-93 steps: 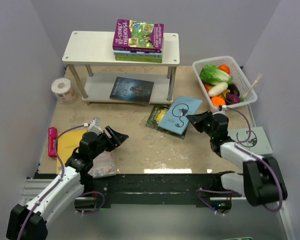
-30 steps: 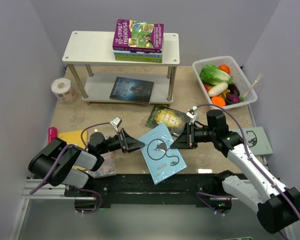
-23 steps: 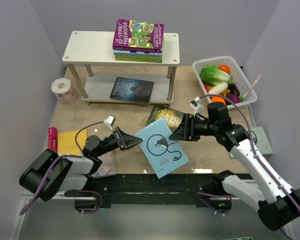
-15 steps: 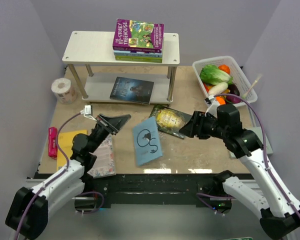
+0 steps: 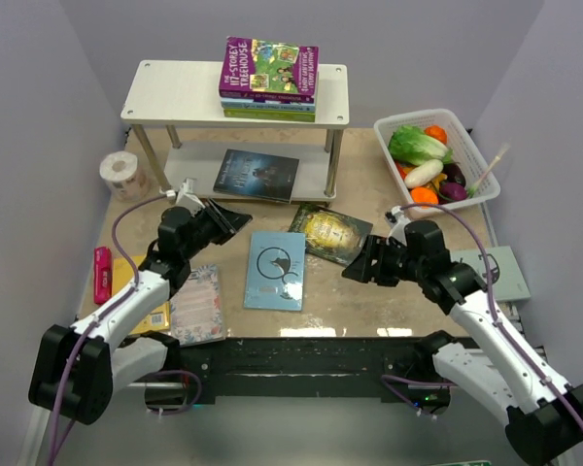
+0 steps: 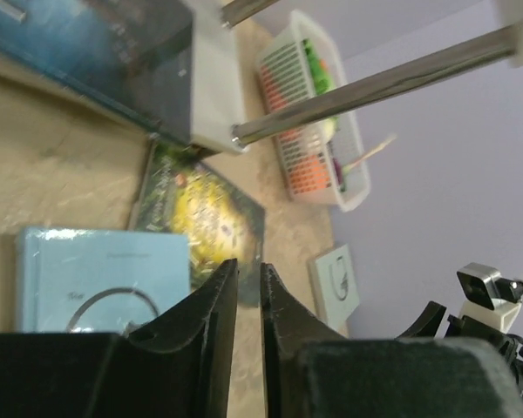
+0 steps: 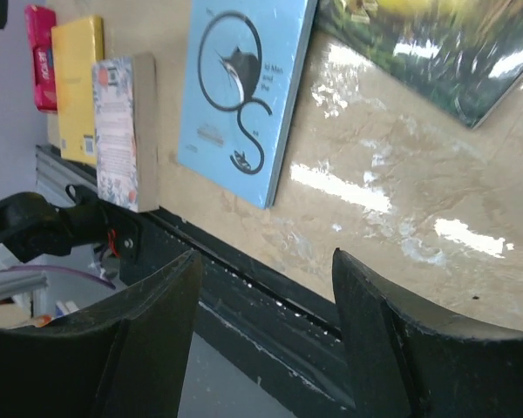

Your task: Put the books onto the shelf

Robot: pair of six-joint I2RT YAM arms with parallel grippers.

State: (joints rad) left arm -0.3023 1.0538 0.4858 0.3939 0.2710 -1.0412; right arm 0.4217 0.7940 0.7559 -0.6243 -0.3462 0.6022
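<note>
A light-blue book [image 5: 275, 270] [image 7: 244, 87] lies flat on the table between my two arms, and no gripper touches it. Behind it lies a green-yellow book [image 5: 330, 233] [image 6: 200, 200]. My left gripper [image 5: 235, 218] [image 6: 248, 266] hovers left of them, near the shelf's [image 5: 175, 92] lower board. Its jaws stand shut to a thin slit with nothing between them. My right gripper [image 5: 360, 267] [image 7: 266, 261] is open and empty, right of the light-blue book. A stack of books [image 5: 269, 80] sits on the top board and a dark book [image 5: 257, 175] on the lower one.
A pink floral book [image 5: 196, 303], a yellow book [image 5: 136, 291] and a pink marker [image 5: 101, 275] lie at the front left. At the right edge lies a grey-green book [image 5: 500, 272]. A white vegetable basket [image 5: 478, 184] stands back right, a toilet roll [image 5: 122, 176] beside the shelf.
The light-blue book was held up between both grippers; it now lies flat on the table. My right gripper opened and drew back. My left arm swung up towards the shelf.
</note>
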